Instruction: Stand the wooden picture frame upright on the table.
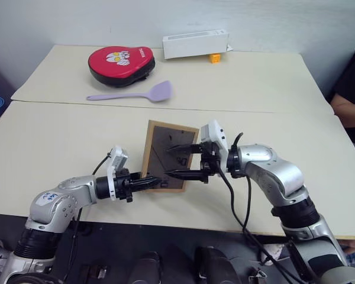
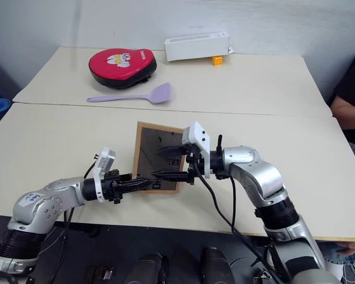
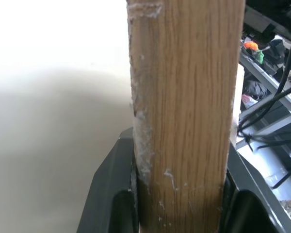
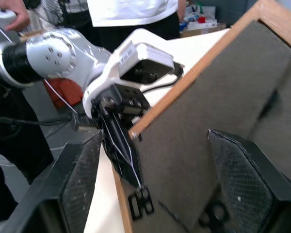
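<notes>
The wooden picture frame [image 1: 160, 151] stands steeply over the near part of the table [image 1: 59, 136], its dark back panel towards me and its picture side hidden. My left gripper [image 1: 147, 182] is shut on the frame's lower left wooden edge; the left wrist view has that light-wood edge [image 3: 184, 97] pinched between the two black fingers [image 3: 111, 199]. My right gripper [image 1: 167, 161] is open, one finger above the other, just in front of the back panel [image 4: 194, 126]. I cannot tell whether its fingertips touch the panel.
On the far table section lie a red padded case [image 1: 119, 64], a purple spatula [image 1: 133, 94], a white box [image 1: 195, 44] and a small orange thing [image 1: 215, 57]. A person's arm [image 1: 349, 106] shows at the table's right edge. A seam [image 1: 254, 109] divides the tabletop.
</notes>
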You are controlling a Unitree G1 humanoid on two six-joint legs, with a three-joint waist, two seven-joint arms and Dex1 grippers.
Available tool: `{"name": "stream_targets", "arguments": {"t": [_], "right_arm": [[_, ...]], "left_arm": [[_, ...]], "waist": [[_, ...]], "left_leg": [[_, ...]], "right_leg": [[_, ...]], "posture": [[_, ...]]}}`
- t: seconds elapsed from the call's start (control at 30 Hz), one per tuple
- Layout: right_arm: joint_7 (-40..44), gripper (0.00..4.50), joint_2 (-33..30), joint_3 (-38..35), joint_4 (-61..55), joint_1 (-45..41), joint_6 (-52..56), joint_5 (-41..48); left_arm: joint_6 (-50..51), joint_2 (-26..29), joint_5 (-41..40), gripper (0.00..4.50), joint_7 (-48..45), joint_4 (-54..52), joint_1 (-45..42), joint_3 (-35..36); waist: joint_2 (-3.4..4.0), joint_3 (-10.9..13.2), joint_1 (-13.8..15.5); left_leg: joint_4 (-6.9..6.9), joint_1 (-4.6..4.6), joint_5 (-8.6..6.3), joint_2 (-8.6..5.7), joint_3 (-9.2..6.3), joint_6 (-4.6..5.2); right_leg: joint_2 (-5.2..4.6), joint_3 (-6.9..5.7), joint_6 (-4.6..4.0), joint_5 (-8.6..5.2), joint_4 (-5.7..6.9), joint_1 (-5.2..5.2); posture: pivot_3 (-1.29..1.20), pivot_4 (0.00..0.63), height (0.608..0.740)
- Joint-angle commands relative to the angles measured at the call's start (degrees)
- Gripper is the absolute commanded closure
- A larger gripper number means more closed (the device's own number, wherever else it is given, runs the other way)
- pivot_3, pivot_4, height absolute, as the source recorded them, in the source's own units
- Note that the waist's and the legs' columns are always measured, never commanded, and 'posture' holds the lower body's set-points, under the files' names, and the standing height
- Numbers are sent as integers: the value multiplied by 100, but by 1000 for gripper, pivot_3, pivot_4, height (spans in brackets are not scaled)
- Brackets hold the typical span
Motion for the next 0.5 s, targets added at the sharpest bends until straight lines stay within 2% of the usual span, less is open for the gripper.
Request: {"name": "stream_targets", "arguments": {"t": [0.03,0.3,0.5], "right_arm": [[-52,957,141,56,27,-75,-48,-94],[170,957,-126,-597,-380,207,259,561],[-60,957,-181,-589,-14,116,205,213]], "left_arm": [[-7,-35,289,3225,51,-160,19,-61],[-29,21,331,3225,46,-187,223,61],[-50,-20,402,3225,5,-175,237,41]], "waist": [[-1,0,-15],[-1,0,-19],[-1,0,-32]], "left_leg": [[0,0,0,0,0,1],[0,-11,0,-1,-3,5],[-1,-15,1,-1,-3,3]], "right_leg": [[0,1,3,2,-2,0],[0,-2,5,3,-6,-4],[1,-2,5,4,-3,-12]], "posture": [[0,150,740],[0,150,740],[0,150,740]]}}
